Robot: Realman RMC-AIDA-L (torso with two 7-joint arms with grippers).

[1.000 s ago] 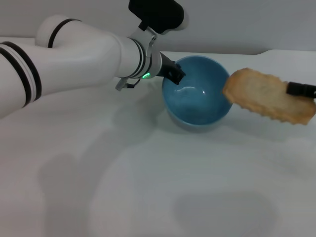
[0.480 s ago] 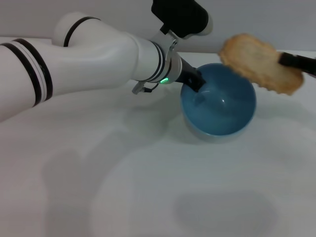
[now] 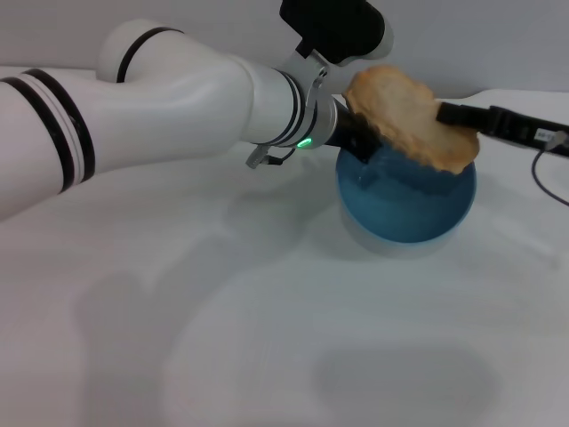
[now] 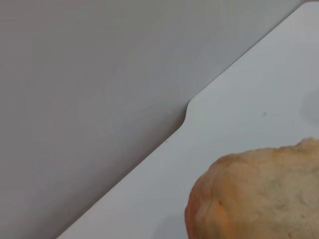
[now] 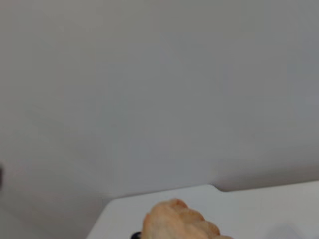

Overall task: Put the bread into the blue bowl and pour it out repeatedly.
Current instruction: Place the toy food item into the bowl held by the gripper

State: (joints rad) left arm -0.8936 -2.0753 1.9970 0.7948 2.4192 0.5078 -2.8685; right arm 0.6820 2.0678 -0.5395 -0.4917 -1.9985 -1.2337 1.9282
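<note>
From the head view, my right tool (image 3: 444, 114) grips the bread (image 3: 411, 117) above the blue bowl (image 3: 407, 212), which my left tool (image 3: 356, 142) pinches by its rim, toward the surface's far edge. Left wrist view: bread (image 4: 259, 194) overhead. Right wrist view: bread (image 5: 182, 221) only. Loading step, I judge; next lower and release.

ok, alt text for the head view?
The right end effector holds the bread over the blue bowl, which the left end effector grips at its rim on a white table.
</note>
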